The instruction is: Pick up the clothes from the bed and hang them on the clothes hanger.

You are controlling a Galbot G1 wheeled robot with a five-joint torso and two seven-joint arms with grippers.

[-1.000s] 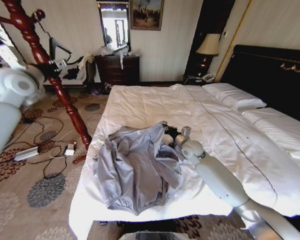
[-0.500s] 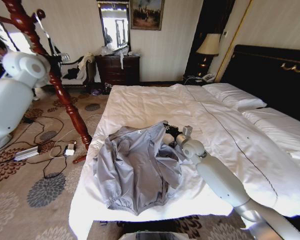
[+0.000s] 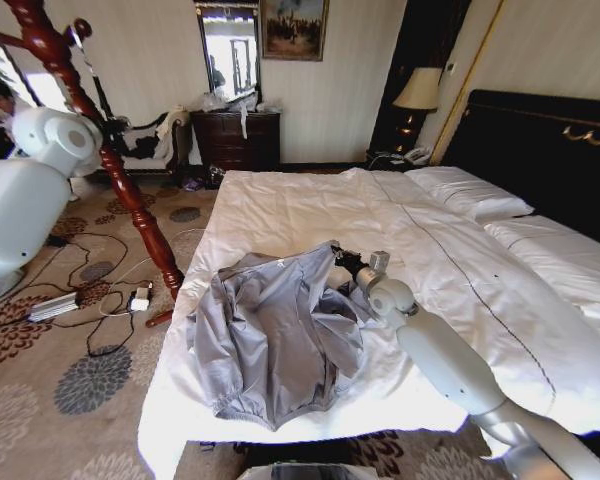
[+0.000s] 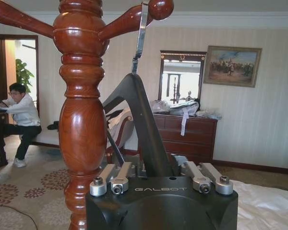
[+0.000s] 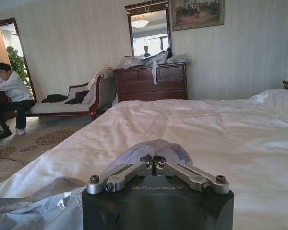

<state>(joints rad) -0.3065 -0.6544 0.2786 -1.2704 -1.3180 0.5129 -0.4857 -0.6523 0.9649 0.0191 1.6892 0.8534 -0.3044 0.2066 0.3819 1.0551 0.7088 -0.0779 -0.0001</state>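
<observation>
Lying crumpled near the foot of the bed, the clothes are being pinched at the collar edge by the right gripper, w/ its fingertips closed on a raised fold of the grey-blue fabric, seen in the right wrist view. Approx at 10 o'clock from the jacket, beside the wooden coat stand, the left gripper is being closed on the clothes hanger, whose wire hook is being draped over a stand peg.
</observation>
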